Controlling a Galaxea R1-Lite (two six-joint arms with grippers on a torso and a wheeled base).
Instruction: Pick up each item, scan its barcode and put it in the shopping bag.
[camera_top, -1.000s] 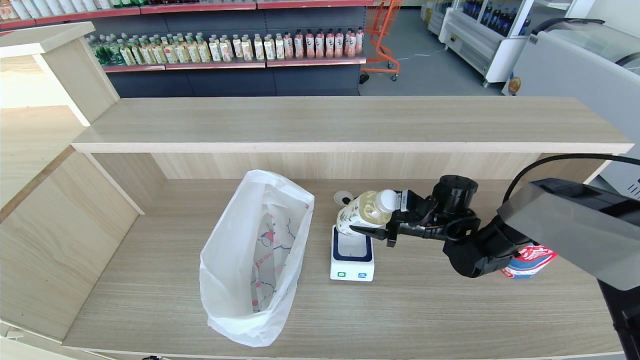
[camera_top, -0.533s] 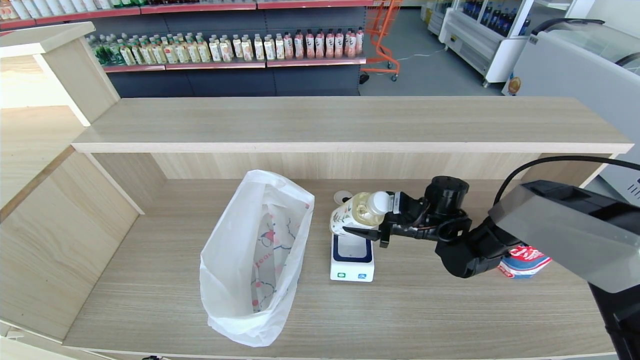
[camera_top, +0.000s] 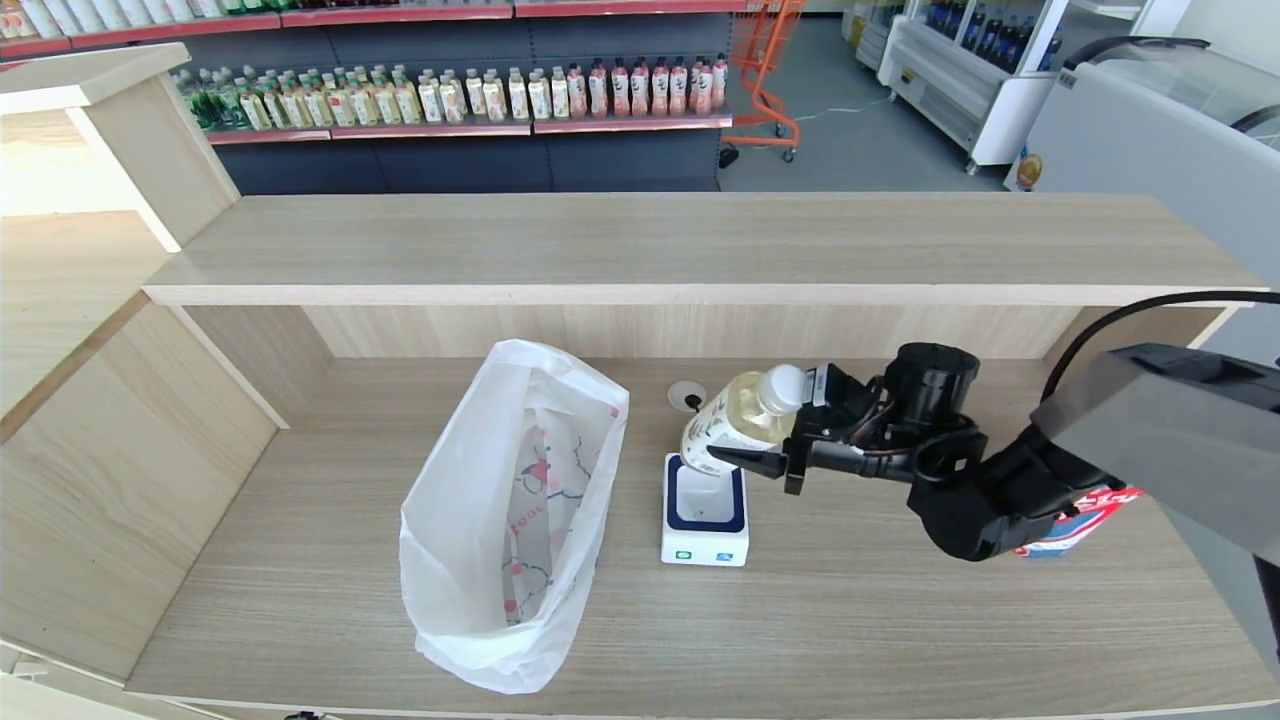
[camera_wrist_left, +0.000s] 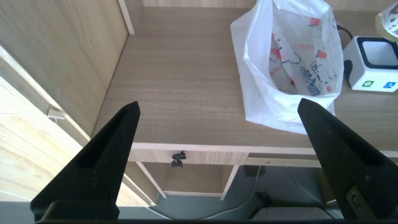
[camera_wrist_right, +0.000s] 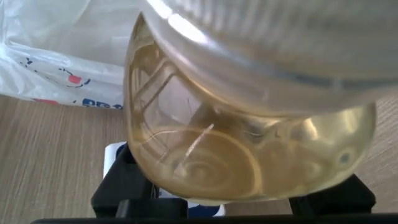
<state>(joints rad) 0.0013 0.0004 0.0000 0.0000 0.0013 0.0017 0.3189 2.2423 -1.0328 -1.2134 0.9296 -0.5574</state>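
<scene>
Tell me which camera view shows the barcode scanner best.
The head view: the scanner shows almost whole, beside the bag. The left wrist view shows it far off and cropped; in the right wrist view the held bottle hides most of it.

shopping bag (camera_top: 510, 510) left of scanner (camera_top: 705, 520) | bottle (camera_top: 740, 420) above scanner | packet (camera_top: 1100, 505) far right

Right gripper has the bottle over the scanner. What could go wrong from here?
1. The right gripper grips the bottle near its cap end, tilted over the scanner; the full body might slip or swing.
2. The shopping bag is upright, with a wide-open mouth; the bottle may snag its rim and fold it shut.
3. The red-and-blue packet lies partly behind the right arm, which could knock it.
</scene>
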